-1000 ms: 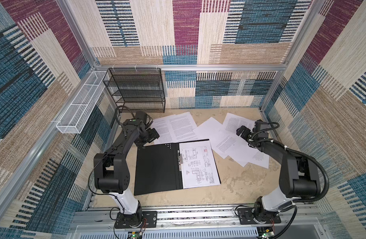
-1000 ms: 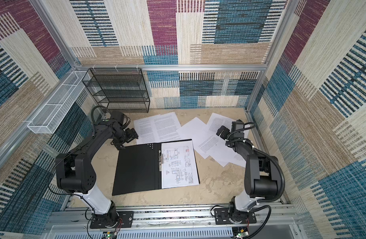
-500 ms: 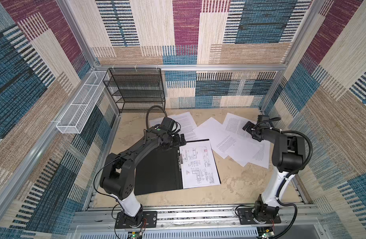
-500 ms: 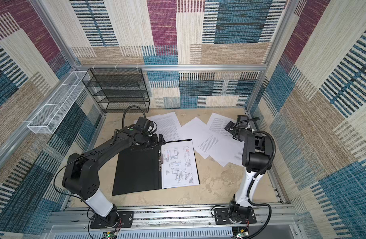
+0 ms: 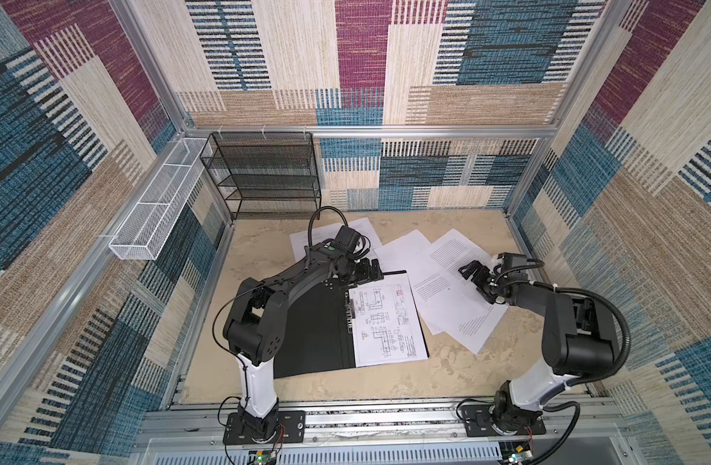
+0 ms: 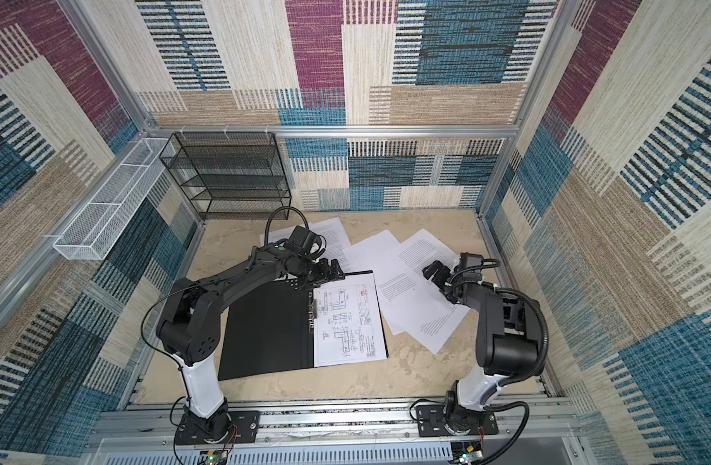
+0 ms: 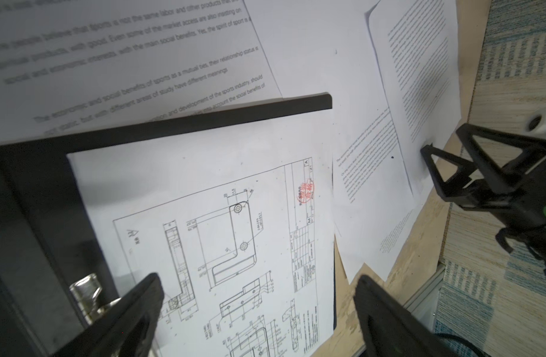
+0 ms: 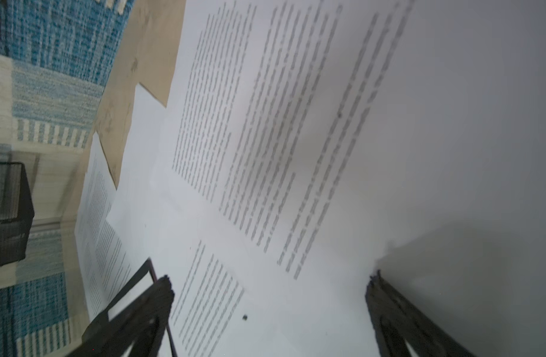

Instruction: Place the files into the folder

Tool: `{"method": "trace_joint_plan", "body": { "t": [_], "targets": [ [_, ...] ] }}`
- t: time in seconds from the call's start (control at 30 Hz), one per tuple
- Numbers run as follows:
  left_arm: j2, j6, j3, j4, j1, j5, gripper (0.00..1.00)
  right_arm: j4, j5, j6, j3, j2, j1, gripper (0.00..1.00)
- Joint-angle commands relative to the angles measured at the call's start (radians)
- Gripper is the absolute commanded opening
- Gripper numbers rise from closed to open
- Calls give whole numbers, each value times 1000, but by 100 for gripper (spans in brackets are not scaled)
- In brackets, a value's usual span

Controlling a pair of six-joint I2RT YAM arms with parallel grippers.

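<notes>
Left wrist view first: saw the left gripper with its jaws spread wide and nothing between them, hanging over the drawing sheet. Found that sheet lying flat inside the folder, just beside the metal spine clip, with a red stamp on it. Could not tell whether either finger touched the paper.

Confirmed in both top views the folder lying open, black side up, on the tan tabletop, toward the front and left of middle, with the drawing sheet on its right half. Placed the left gripper above the folder's far edge, close to the spine. Counted several text sheets loose on the tabletop, fanned and overlapping just right of the folder, and more behind its far edge, partly hidden under the left arm.

Saw the right gripper likewise wide open and holding nothing, low over the overlapping text sheets. Could not judge contact with the paper from any view.

Noted a black wire rack at the back wall and a white mesh basket on the left wall, both well apart from the grippers.
</notes>
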Motion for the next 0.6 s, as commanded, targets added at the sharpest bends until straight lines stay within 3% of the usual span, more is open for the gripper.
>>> {"method": "trace_joint_plan", "body": {
  "t": [0.0,0.1,0.2,0.4,0.57],
  "targets": [
    [43,-6,47,15,-30,48,96,7,-152,37,-35,-46,21,100],
    [86,5,102,37,-65,92,95,31,-190,54,-48,-124,7,100],
    [128,-4,162,57,-93,128,94,-49,34,-40,63,-153,-42,100],
    [193,-37,236,121,-125,192,94,-145,257,-117,324,81,-83,100],
    [293,-66,331,208,-133,299,93,-123,286,-128,370,200,-115,100]
  ]
}}
